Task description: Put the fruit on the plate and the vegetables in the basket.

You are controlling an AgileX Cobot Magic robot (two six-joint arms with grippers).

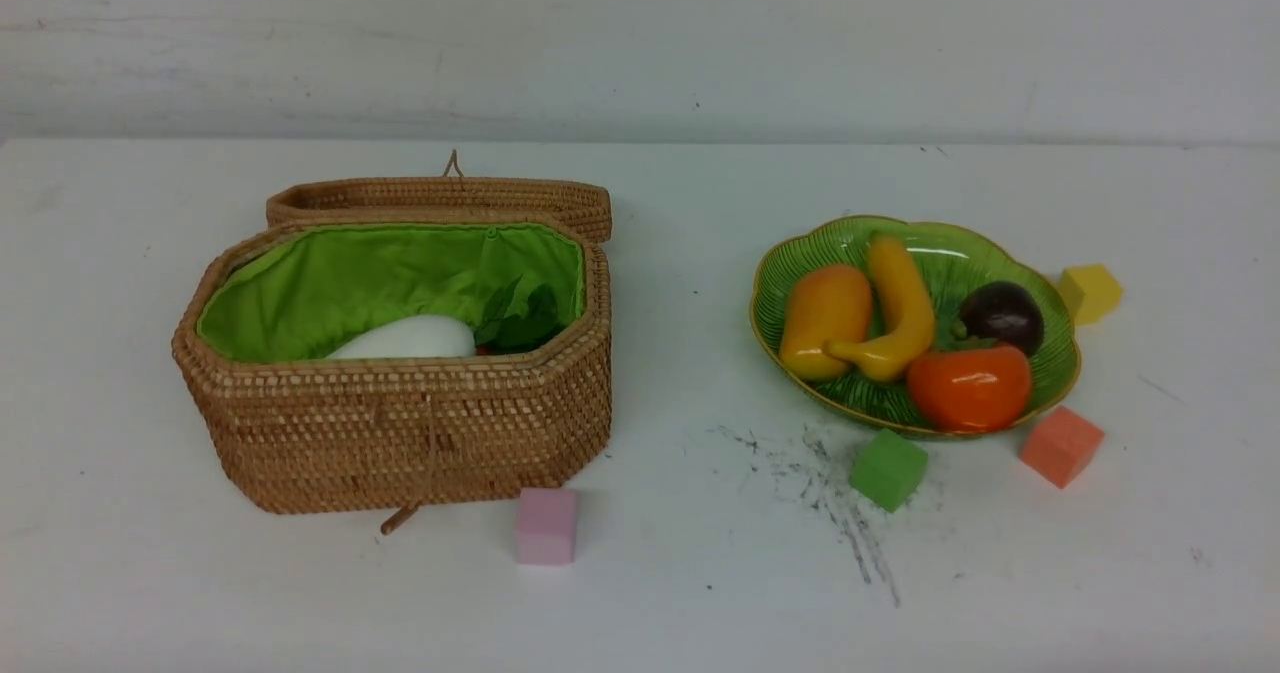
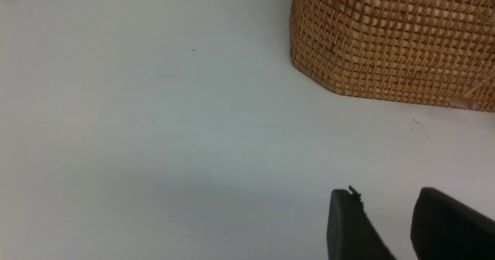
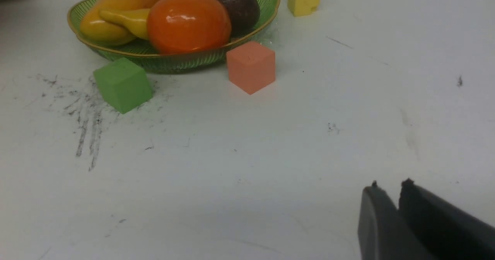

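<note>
Banana (image 1: 900,308), mango (image 1: 824,318), orange fruit (image 1: 968,386) & purple fruit (image 1: 1003,315) are seated on plate (image 1: 1050,393). White eggplant (image 1: 408,338) is held in basket (image 1: 400,433). Left claw (image 2: 388,209): parted, empty. Right claw (image 3: 390,198): slightly parted, empty.

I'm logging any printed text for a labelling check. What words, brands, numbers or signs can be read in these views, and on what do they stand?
None: no readable text shows in any view.
The basket, the plate, the toy fruit and the four foam cubes carry no lettering.
The dark streaks on the table are scuff marks, not writing.
</note>
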